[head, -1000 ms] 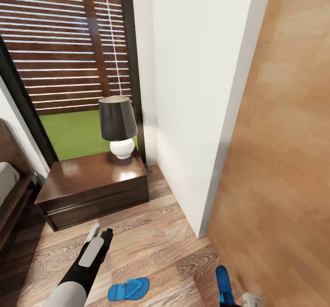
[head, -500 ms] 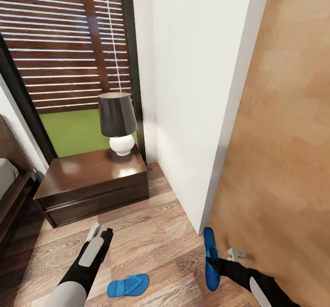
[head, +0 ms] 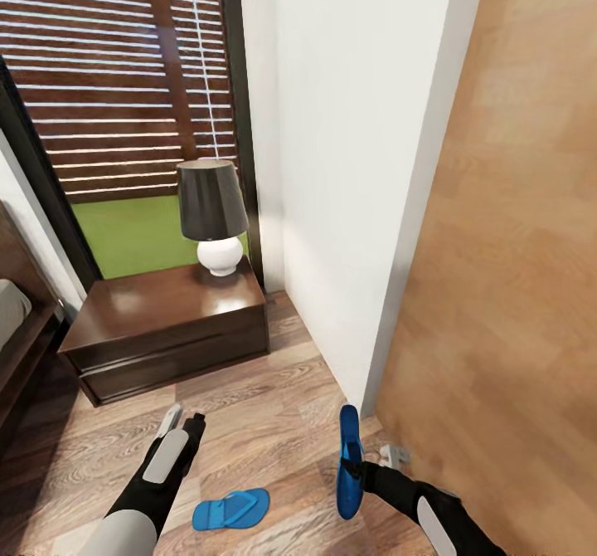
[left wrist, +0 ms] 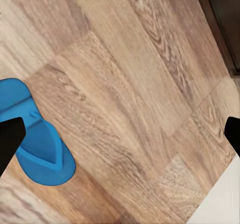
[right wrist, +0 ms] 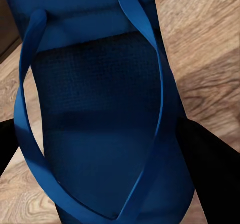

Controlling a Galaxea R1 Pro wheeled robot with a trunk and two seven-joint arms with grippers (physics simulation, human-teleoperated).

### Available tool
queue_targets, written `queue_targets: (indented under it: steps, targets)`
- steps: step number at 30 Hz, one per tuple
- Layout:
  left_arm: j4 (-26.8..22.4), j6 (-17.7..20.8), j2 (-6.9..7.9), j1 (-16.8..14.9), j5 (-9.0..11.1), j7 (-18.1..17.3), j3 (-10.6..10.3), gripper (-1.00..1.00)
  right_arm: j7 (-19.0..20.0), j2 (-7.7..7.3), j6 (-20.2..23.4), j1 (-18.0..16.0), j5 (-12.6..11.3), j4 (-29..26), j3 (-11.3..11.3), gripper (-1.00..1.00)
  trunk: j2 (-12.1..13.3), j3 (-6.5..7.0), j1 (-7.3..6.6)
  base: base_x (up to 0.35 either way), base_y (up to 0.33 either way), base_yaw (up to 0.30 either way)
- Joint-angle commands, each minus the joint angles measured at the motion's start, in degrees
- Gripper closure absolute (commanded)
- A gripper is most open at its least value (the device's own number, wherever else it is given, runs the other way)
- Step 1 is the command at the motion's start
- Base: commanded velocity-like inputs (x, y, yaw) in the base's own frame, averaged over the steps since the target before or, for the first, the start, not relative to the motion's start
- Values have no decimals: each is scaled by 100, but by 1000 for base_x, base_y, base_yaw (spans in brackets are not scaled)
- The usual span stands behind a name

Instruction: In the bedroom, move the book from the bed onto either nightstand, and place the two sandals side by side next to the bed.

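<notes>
One blue sandal (head: 230,509) (left wrist: 40,144) lies flat on the wood floor, just ahead of the robot. My left gripper (head: 182,420) (left wrist: 120,134) hovers open above the floor beside it, fingertips wide apart. The other sandal (head: 349,460) (right wrist: 100,108) hangs on edge above the floor, with my right gripper (head: 363,466) shut on it; dark fingers (right wrist: 207,159) press both of its sides. The nightstand (head: 166,324) stands against the window wall. A sliver of the bed (head: 10,324) shows at the far left. The book is out of view.
A lamp (head: 212,212) with a dark shade stands on the nightstand's back right corner. A white wall corner (head: 365,207) and the tan sliding door (head: 514,290) close off the right side. A black-framed window (head: 124,108) is behind the nightstand. Open floor (head: 265,407) lies between nightstand and sandals.
My right arm has carried the held sandal from the lower right edge leftward and forward toward the floor's middle. The left arm and the lying sandal have stayed put; the view dipped slightly.
</notes>
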Motion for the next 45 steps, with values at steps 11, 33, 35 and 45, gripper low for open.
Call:
queue_targets:
  steps: [11, 33, 35, 45]
  targets:
    - [-28, 58, -4, -2, 14, 37, 26, -100, 37, -3, 61, -2, -166, -5, -18, 100, -406, -207, 222, 0, 0, 0]
    - [-35, 1781, 54, -2, 431, -763, 97, -100, 54, 4, 172, -2, -902, -4, -5, 100, -436, -695, 278, 0, 0, 0]
    - [-27, 1775, 57, -2, 435, -749, 106, -100, 53, 1, 172, -2, -904, -4, -16, 100, -438, -739, 283, 0, 0, 0]
    - [-18, 1760, 65, -2, 436, -739, 113, -100, 63, -4, 172, -2, -910, -3, -19, 100, -452, -961, 309, 0, 0, 0]
